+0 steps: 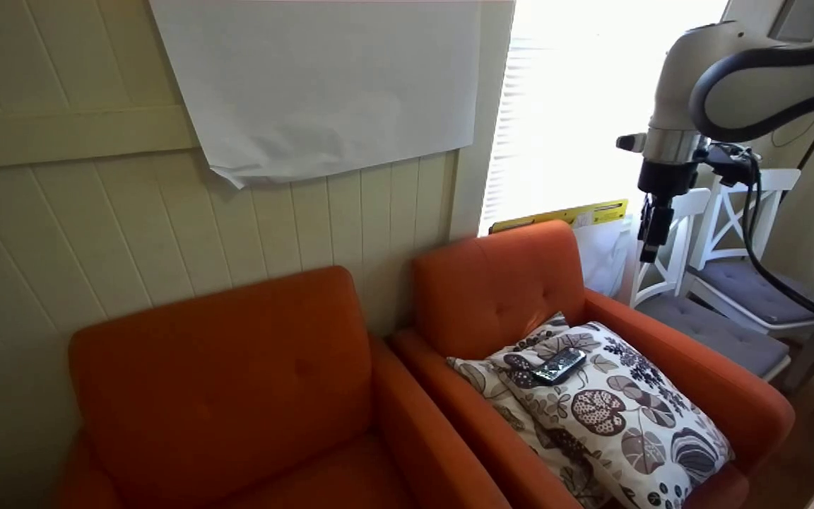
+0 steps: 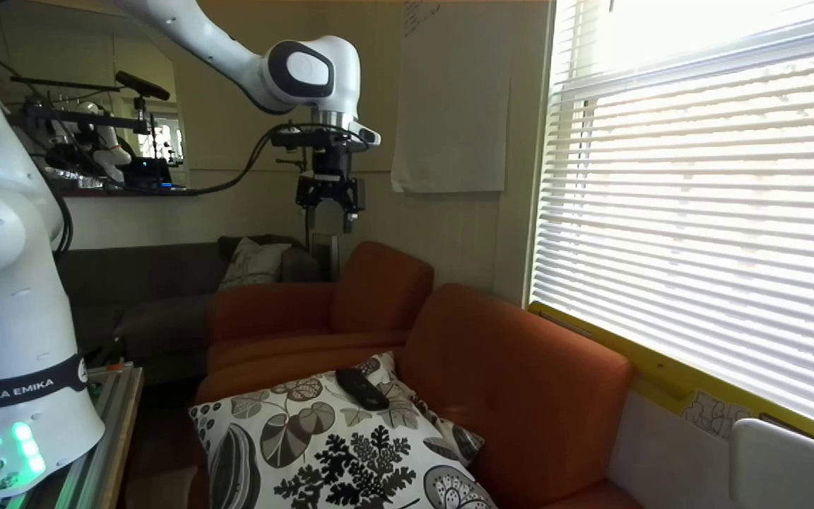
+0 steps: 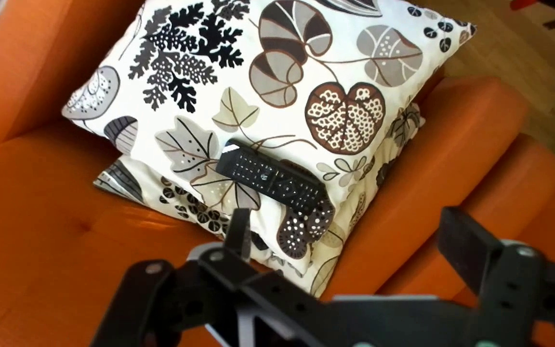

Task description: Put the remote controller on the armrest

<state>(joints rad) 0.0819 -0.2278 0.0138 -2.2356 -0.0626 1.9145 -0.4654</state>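
The dark remote controller (image 1: 560, 365) lies flat on top of a white patterned cushion (image 1: 633, 417) in an orange armchair. It also shows in an exterior view (image 2: 362, 389) and in the wrist view (image 3: 271, 177), buttons up. The chair's orange armrest (image 1: 481, 413) runs beside the cushion; it also shows in the wrist view (image 3: 431, 183) and partly in an exterior view (image 2: 287, 367). The chair's opposite armrest (image 1: 689, 367) is on the cushion's far side. My gripper (image 3: 347, 221) is open and empty, high above the chair, touching nothing. It also shows in both exterior views (image 1: 651, 247) (image 2: 329, 220).
A second cushion (image 1: 520, 417) lies under the patterned one. Another orange armchair (image 1: 237, 367) stands close beside, its armrest (image 1: 421, 424) along this one. The backrest (image 2: 513, 389) rises behind the cushions. White chairs (image 1: 704, 325) and a window with blinds (image 2: 697, 212) are nearby.
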